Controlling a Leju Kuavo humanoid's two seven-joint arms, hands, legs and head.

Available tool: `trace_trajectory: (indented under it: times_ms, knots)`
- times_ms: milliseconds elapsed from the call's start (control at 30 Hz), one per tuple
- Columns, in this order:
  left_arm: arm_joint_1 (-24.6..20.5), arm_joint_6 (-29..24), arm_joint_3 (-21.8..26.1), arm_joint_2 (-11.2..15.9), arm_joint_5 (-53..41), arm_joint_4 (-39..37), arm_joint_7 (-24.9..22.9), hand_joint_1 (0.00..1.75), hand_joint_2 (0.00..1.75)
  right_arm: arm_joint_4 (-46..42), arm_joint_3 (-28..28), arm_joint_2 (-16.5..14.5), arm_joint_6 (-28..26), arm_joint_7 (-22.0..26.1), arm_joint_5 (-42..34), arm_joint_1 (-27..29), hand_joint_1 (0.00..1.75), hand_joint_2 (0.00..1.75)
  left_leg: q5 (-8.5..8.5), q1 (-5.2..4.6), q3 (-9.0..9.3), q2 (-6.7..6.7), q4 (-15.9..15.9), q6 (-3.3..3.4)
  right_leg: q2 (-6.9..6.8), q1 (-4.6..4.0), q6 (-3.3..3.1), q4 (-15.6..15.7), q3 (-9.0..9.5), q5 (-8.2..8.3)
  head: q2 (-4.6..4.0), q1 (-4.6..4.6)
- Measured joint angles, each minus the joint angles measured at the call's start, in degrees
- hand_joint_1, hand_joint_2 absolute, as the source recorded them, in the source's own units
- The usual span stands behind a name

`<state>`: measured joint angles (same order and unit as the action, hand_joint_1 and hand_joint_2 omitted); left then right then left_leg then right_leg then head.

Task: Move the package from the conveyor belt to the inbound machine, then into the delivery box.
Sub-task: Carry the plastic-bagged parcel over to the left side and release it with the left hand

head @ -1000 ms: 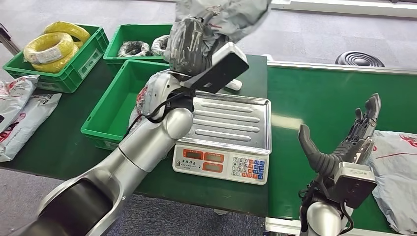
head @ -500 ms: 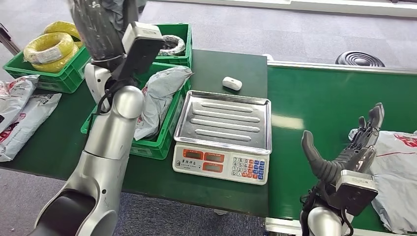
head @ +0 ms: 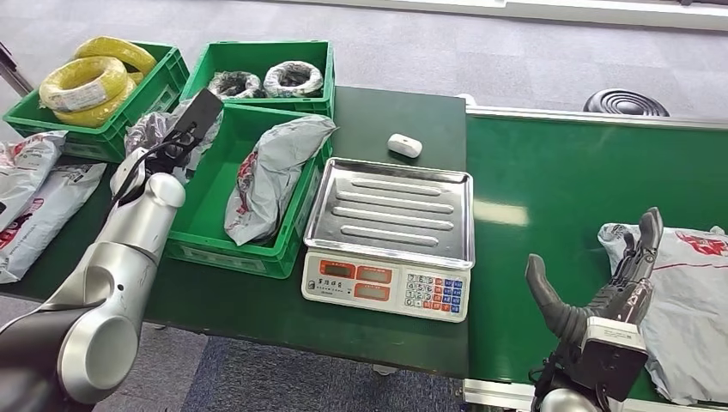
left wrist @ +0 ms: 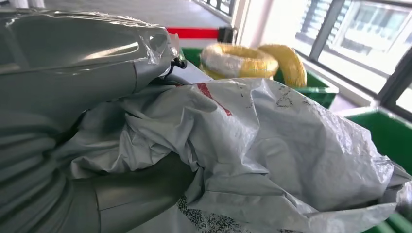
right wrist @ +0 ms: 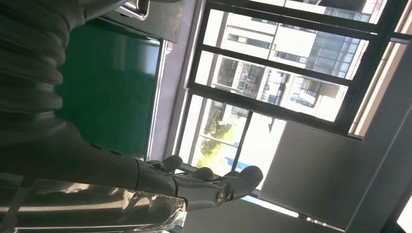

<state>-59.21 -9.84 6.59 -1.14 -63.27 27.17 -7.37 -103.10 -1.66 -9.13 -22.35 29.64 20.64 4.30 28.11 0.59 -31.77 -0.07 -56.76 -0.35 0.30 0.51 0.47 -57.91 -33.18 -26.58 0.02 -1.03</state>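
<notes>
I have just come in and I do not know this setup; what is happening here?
The robot's left hand holds a grey package beside the green box, where another package already lies. The scale is empty. Its right hand is open beside a package on the conveyor belt.

Item count, head view:

- Green crates: three
- Yellow cable coils: three
- Dark cable coils: two
- Grey poly mailer packages: five: one in the near crate, one in the left hand, one on the conveyor belt, two at the table's left edge
- Weighing scale: one
- Small white device: one
- Robot hands: two
</notes>
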Motion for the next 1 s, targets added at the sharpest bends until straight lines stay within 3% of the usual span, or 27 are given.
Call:
trace_trajectory:
  times_ms: [33, 67, 167, 333, 567, 767, 900, 1000]
  knots:
    - [-0.1, 1.68, 0.37, 0.04, 1.23, -0.5, 0.96, 0.18, 1.75, 0.0, 0.01, 0.04, 0.04, -0.14, 0.01, -0.06, 0.0, 1.75, 0.01, 0.0, -0.02, -0.01, 0.0, 0.01, -0.01, 0.0, 0.0, 0.01, -0.01, 0.0, 0.0, 0.0]
    - [-0.26, 3.68, 0.89, 0.05, 2.91, -0.91, 2.24, 0.05, 1.75, 0.0, 0.03, 0.08, 0.09, -0.28, 0.02, -0.14, 0.0, 1.75, 0.01, 0.0, -0.02, -0.02, 0.0, 0.01, -0.01, 0.01, 0.0, 0.02, -0.01, 0.0, 0.0, 0.0]
    - [-0.73, 8.94, 3.11, -0.02, 8.0, -1.82, 6.25, 0.0, 1.75, 0.02, 0.12, 0.24, 0.32, -0.54, 0.02, -0.53, 0.0, 1.75, 0.02, 0.0, -0.02, 0.0, 0.0, 0.02, -0.01, 0.01, 0.0, 0.03, -0.02, 0.0, 0.0, 0.0]
    - [-0.99, 10.52, 6.08, -0.23, 13.61, -2.29, 10.81, 0.0, 1.75, 0.07, 0.22, 0.4, 0.85, -0.55, 0.02, -0.86, 0.0, 1.75, 0.02, 0.01, 0.01, 0.0, 0.0, 0.01, 0.0, -0.01, 0.0, 0.02, -0.02, 0.01, 0.0, -0.02]
    - [0.24, 8.99, 10.12, -0.39, 30.95, 2.3, 19.83, 0.0, 1.75, 0.6, 0.38, 0.43, 2.63, -0.55, 0.32, -1.7, 0.0, 1.75, 0.01, 0.03, -0.01, 0.0, 0.0, 0.01, 0.0, -0.03, 0.0, 0.0, -0.03, 0.01, 0.0, -0.02]
    - [3.79, 6.77, 9.2, -0.83, 44.78, 13.02, 23.37, 0.0, 1.75, 1.19, 0.72, 0.41, 2.52, -0.36, 0.36, -1.78, 0.0, 1.75, 0.02, 0.01, -0.02, 0.01, 0.0, 0.01, 0.0, -0.01, 0.0, 0.01, -0.04, 0.0, 0.0, -0.01]
    - [6.75, 5.68, 7.45, -1.15, 47.56, 20.4, 23.62, 0.0, 1.75, 1.24, 0.94, 0.41, 2.51, -0.21, 0.32, -1.43, 0.0, 1.75, 0.02, 0.01, -0.02, 0.0, 0.0, 0.01, -0.01, 0.0, 0.01, 0.02, -0.04, 0.0, 0.0, -0.01]
    - [9.51, 2.72, 6.18, -1.36, 49.28, 25.58, 26.39, 0.0, 1.75, 1.27, 1.18, 0.37, 2.47, -0.18, 0.26, -1.14, 0.0, 1.75, 0.03, 0.01, 0.0, 0.04, 0.01, 0.01, 0.03, 0.0, 0.01, 0.02, -0.03, 0.0, 0.0, -0.01]
